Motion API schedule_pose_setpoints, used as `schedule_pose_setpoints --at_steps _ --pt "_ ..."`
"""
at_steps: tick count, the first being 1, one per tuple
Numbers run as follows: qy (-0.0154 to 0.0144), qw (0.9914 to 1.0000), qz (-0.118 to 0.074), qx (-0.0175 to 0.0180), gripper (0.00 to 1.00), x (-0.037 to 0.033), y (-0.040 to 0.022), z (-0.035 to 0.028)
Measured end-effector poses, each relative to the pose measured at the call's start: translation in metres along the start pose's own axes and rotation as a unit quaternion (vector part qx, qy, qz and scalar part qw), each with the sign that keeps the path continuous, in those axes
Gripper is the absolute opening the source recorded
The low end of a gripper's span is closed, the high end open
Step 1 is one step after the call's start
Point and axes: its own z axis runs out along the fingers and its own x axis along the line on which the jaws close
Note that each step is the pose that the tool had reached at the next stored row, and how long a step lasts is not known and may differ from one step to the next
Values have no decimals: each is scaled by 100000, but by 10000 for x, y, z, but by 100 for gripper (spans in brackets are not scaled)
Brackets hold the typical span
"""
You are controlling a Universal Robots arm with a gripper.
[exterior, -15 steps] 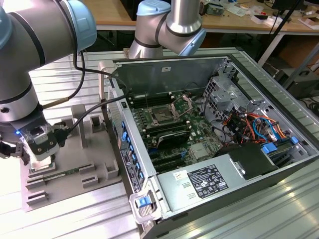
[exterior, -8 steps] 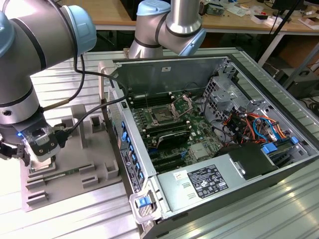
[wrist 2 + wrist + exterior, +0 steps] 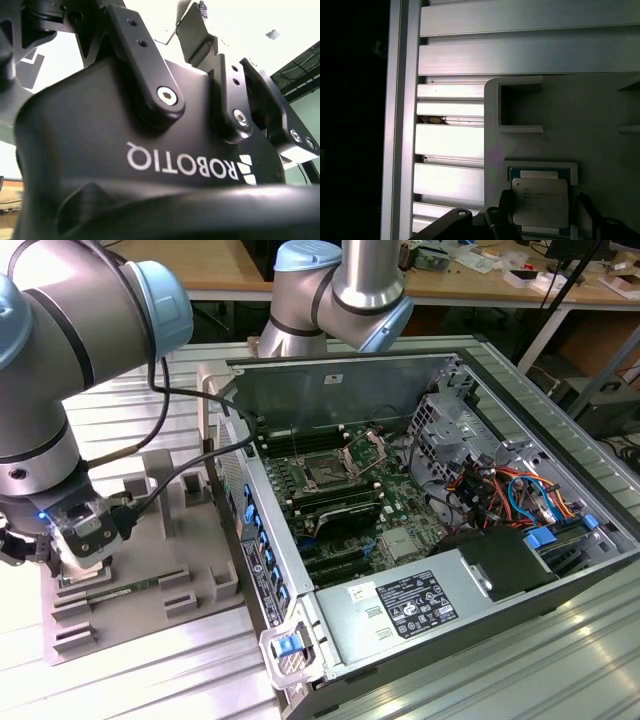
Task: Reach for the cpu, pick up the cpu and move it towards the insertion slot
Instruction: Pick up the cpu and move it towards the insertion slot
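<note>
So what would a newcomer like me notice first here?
The open grey metal computer case with its green board sits at the exterior view's right. At that view's left the big silver-and-blue arm bends down over a pale grey holder tray; in the first wrist view, dark fingers flank the small silvery square cpu seated there.

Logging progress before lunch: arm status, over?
Gripper open, straddling silvery-white square cpu. Cpu seated in grey fixture pocket, not lifted. No obstruction seen.

Black gripper (image 3: 172, 35) body, bolted links (image 3: 150, 75), perhaps a bright ceiling (image 3: 260, 20) behind.
</note>
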Motion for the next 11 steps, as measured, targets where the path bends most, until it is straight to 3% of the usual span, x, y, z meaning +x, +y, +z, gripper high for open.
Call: schedule_pose_setpoints --at_steps 11 --pt "13 99999 -481 -12 60 11 0 30"
